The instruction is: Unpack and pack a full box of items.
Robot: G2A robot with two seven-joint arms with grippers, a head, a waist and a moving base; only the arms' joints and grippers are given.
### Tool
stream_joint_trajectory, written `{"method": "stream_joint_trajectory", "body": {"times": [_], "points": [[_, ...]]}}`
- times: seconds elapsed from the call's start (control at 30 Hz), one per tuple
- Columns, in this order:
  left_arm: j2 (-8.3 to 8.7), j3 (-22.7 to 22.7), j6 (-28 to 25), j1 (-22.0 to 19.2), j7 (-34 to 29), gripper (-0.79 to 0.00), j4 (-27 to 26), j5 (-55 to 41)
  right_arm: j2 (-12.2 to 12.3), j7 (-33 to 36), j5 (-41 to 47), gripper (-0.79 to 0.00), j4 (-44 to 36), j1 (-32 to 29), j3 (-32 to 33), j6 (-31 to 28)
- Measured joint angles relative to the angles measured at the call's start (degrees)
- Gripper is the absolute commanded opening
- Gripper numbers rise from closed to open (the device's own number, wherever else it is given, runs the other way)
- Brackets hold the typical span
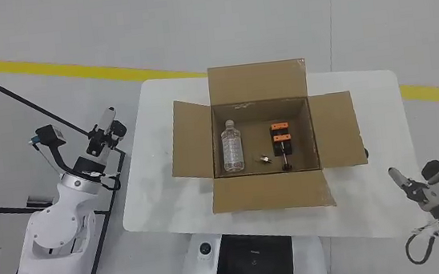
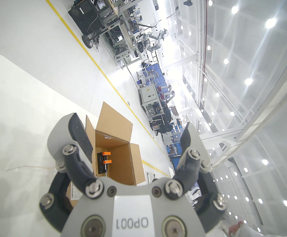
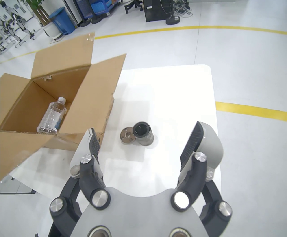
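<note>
An open cardboard box (image 1: 258, 80) stands in the middle of the white table (image 1: 371, 201). Inside lie a clear plastic bottle (image 1: 232, 145), an orange-and-black clamp (image 1: 281, 137) and a small metal piece (image 1: 265, 160). My left gripper (image 1: 109, 123) is held off the table's left edge, open and empty (image 2: 132, 122), facing the box (image 2: 116, 125) and clamp (image 2: 104, 161). My right gripper (image 1: 403, 178) is at the table's near right corner, open and empty (image 3: 145, 130). Beyond it a dark metal cylinder with a flange (image 3: 140, 133) sits on the table beside the box (image 3: 89, 94) that holds the bottle (image 3: 52, 117).
The box's four flaps are spread outward; the right flap (image 1: 339, 128) overhangs the spot where the cylinder sits. Bare table lies left and right of the box. A black frame (image 1: 6, 95) stands on the floor left of the table.
</note>
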Motion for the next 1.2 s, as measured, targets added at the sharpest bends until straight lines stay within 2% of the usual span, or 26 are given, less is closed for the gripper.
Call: {"method": "stream_joint_trajectory", "body": {"times": [0.2,0.3,0.47,0.67,0.77,0.97,1.07,1.2], "points": [[0.0,0.0,0.0,0.0,0.0,0.0,0.0,0.0,-0.1,-2.6,-6.5,-0.031,8.5,4.9,-5.1,1.0],[0.0,0.0,0.0,0.0,0.0,0.0,0.0,0.0,-0.2,-3.0,-9.5,-0.022,11.6,8.6,-8.3,2.5],[0.0,0.0,0.0,0.0,0.0,0.0,0.0,0.0,-0.5,-2.9,-13.4,-0.071,17.4,15.7,-13.5,6.4],[0.0,0.0,0.0,0.0,0.0,0.0,0.0,0.0,-0.6,-5.0,-16.1,-0.105,23.6,20.9,-16.6,7.8],[0.0,0.0,0.0,0.0,0.0,0.0,0.0,0.0,-0.7,-5.6,-16.7,-0.16,25.5,22.7,-17.9,8.0],[0.0,0.0,0.0,0.0,0.0,0.0,0.0,0.0,-1.0,-6.7,-17.9,-0.185,27.5,24.6,-20.6,8.1],[0.0,0.0,0.0,0.0,0.0,0.0,0.0,0.0,-1.2,-7.7,-18.3,-0.268,28.0,25.3,-21.6,9.4],[0.0,0.0,0.0,0.0,0.0,0.0,0.0,0.0,-1.4,-9.3,-18.3,-0.256,28.6,25.7,-22.5,11.5]]}}
